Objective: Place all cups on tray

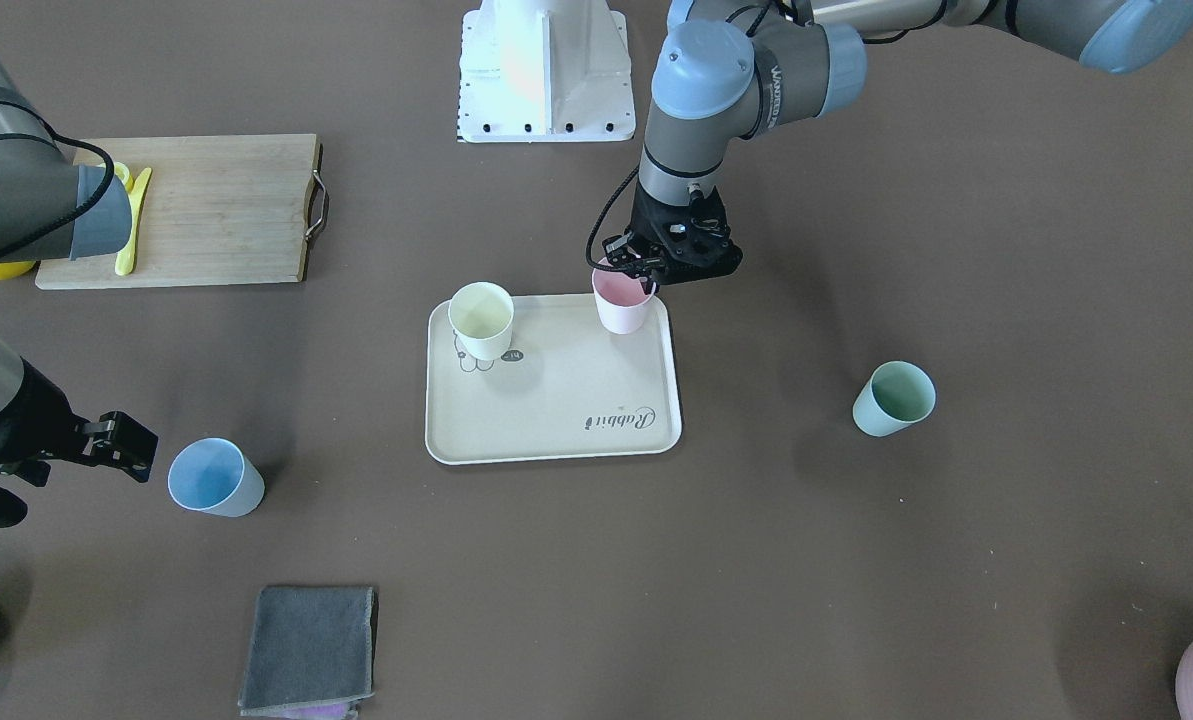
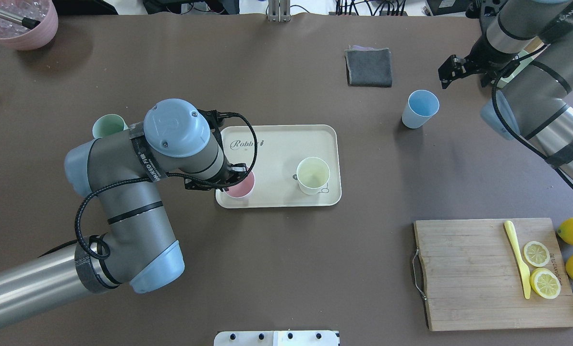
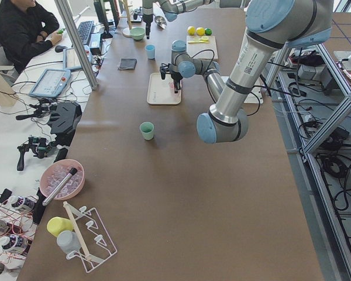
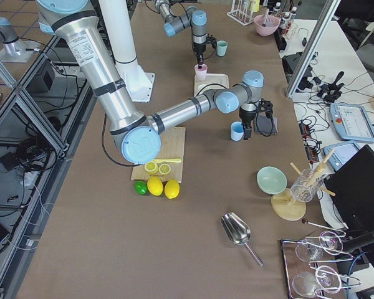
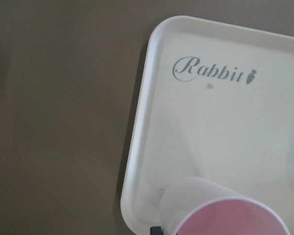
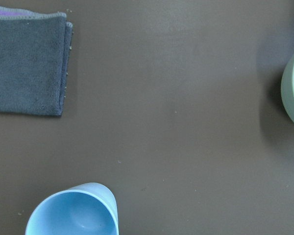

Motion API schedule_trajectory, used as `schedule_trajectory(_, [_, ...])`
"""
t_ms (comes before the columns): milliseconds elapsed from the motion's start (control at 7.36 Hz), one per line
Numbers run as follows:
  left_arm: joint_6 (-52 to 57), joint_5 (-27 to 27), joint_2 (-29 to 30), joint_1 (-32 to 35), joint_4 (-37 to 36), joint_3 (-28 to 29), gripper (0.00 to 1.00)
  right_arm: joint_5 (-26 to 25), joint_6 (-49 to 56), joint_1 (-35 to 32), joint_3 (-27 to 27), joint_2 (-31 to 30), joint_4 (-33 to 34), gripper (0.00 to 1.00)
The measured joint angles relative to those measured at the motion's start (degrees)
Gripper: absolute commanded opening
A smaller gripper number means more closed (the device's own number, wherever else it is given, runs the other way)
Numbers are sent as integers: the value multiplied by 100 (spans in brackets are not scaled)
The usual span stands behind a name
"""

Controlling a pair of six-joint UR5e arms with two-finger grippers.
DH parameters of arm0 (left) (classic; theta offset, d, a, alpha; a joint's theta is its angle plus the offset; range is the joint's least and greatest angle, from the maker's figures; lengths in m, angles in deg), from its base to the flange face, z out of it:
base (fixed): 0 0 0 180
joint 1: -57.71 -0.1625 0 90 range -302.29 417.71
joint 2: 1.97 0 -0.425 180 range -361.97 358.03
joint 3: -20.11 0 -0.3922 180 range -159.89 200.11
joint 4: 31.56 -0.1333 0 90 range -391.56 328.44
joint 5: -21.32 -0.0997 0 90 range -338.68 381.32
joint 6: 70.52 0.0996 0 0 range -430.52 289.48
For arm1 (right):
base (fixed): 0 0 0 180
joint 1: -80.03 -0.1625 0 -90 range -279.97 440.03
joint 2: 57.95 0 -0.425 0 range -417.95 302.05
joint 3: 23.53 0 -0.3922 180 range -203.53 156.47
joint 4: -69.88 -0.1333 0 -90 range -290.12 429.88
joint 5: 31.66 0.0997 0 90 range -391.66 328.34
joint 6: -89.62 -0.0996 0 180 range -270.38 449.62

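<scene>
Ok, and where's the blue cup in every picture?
Front-facing: blue cup lower left.
Overhead: upper right.
Left side: top, far away.
Right side: middle right.
Left wrist: not in it.
Right wrist: bottom left.
Landmark: the grey cloth lies near it, in all but the left wrist view.

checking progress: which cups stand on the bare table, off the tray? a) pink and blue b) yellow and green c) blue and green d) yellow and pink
c: the blue cup and green cup stand on the table, apart from the tray; the yellow cup and pink cup are over the tray.
</scene>
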Motion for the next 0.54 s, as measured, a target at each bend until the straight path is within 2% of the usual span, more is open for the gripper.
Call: schedule_trajectory(544, [7, -191, -24, 8, 180, -85, 98, -18, -42, 214, -46, 0, -52, 100])
